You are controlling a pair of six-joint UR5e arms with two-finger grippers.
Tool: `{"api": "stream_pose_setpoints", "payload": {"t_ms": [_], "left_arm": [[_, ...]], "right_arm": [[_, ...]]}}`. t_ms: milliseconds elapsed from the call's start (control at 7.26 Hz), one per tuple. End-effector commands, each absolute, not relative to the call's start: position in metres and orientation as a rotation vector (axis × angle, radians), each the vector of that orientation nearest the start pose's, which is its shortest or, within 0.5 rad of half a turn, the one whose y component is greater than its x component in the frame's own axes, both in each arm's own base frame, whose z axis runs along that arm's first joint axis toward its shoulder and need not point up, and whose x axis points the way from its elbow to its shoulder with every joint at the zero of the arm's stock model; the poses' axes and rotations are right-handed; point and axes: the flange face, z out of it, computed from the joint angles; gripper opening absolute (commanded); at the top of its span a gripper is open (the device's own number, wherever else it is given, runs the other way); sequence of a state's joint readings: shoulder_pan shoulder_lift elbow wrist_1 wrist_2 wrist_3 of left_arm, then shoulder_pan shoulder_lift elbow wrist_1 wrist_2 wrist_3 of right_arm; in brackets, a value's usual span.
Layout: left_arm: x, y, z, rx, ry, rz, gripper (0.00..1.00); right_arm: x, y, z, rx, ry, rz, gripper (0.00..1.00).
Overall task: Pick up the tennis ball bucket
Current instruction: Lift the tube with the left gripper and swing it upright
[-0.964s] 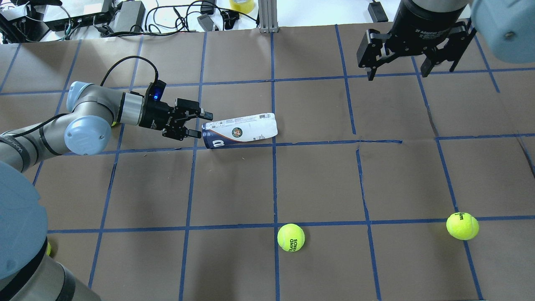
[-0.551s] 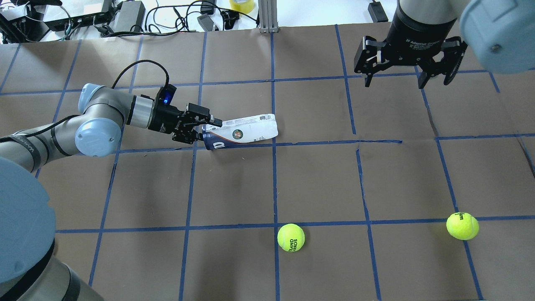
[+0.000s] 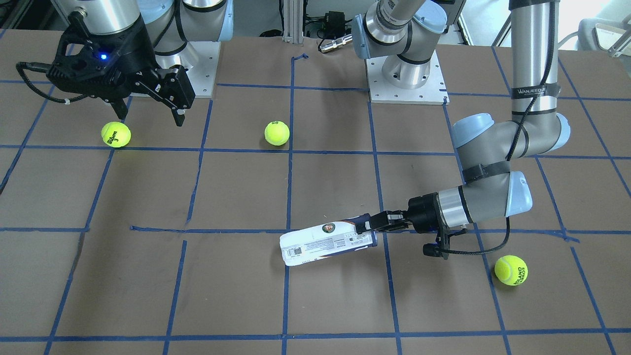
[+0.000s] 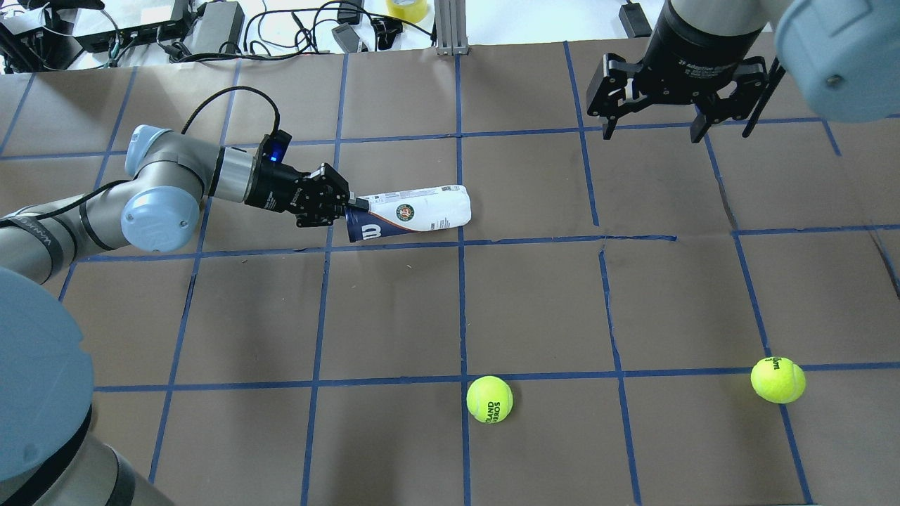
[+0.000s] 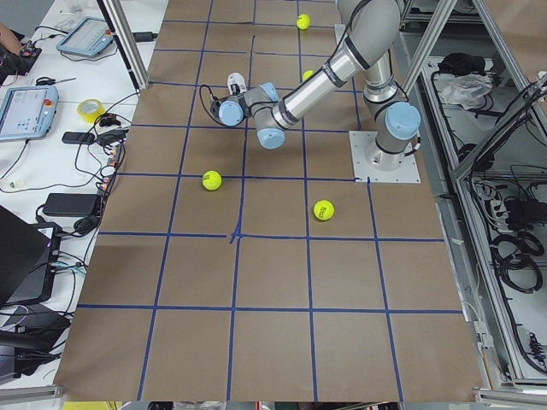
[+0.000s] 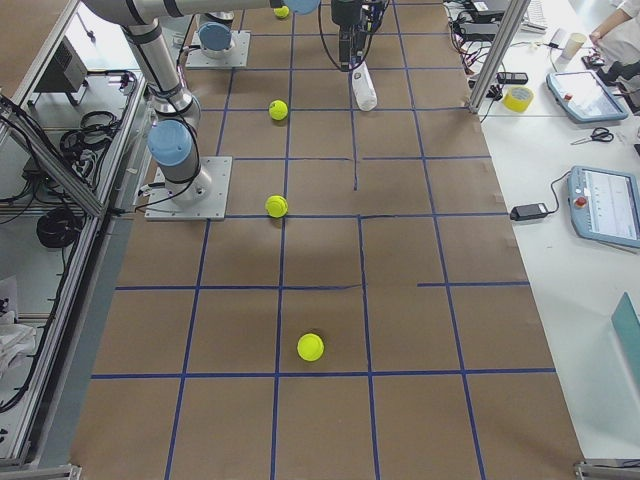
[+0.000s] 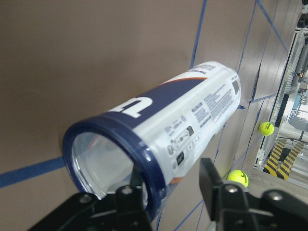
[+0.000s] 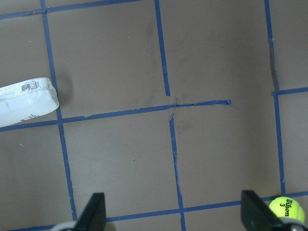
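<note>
The tennis ball bucket (image 4: 422, 211) is a slim white can with a navy band. It lies on its side left of the table's middle, open end toward my left arm. It also shows in the front view (image 3: 320, 244) and the left wrist view (image 7: 192, 110). My left gripper (image 4: 354, 204) is shut on the navy rim, one finger inside the mouth and one outside (image 7: 171, 179). In the front view (image 3: 373, 227) the held end looks slightly raised. My right gripper (image 4: 650, 126) hangs open and empty, high over the far right (image 3: 150, 114).
Loose tennis balls lie on the brown, blue-taped table (image 4: 534, 309): one near the front middle (image 4: 489, 399), one at the front right (image 4: 778, 379), one beyond my left arm (image 3: 510, 269). Cables and boxes (image 4: 140, 31) line the far edge.
My left gripper moved forward onto the can's open end and closed on its rim. The can swung slightly. My right gripper shifted a little and stayed open.
</note>
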State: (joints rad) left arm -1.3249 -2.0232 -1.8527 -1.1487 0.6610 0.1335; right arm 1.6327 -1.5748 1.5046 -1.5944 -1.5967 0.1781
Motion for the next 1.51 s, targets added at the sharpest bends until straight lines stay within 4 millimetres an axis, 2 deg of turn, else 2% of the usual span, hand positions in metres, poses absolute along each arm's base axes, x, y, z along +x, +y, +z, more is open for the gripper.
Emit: {"api": "stream_pose_setpoints", "payload": {"t_ms": [0,275,413,688,1101,1377], "left_arm": [[-0.07,-0.614,0.237,0.397,-2.245,-0.123,0.0],[-0.086,-0.633,0.285,0.459,-2.362,-0.085,0.0],[-0.104,-0.641,0.314,0.469,-2.468,-0.053,0.0],[-0.137,-0.652,0.347,0.462,-2.675,0.028,0.0],[-0.179,-0.651,0.369,0.364,-2.9,0.084,0.0],[-0.197,-0.649,0.367,0.324,-2.941,0.088,0.0]], "right_arm": [[0.161,-0.49,0.533,0.181,3.143,-0.185,1.0],[0.163,-0.489,0.529,0.176,3.146,-0.168,1.0],[0.161,-0.49,0.527,0.177,3.153,-0.175,1.0],[0.162,-0.489,0.526,0.173,3.157,-0.174,1.0],[0.161,-0.49,0.526,0.178,3.157,-0.176,1.0],[0.161,-0.49,0.525,0.181,3.147,-0.166,1.0]]}}
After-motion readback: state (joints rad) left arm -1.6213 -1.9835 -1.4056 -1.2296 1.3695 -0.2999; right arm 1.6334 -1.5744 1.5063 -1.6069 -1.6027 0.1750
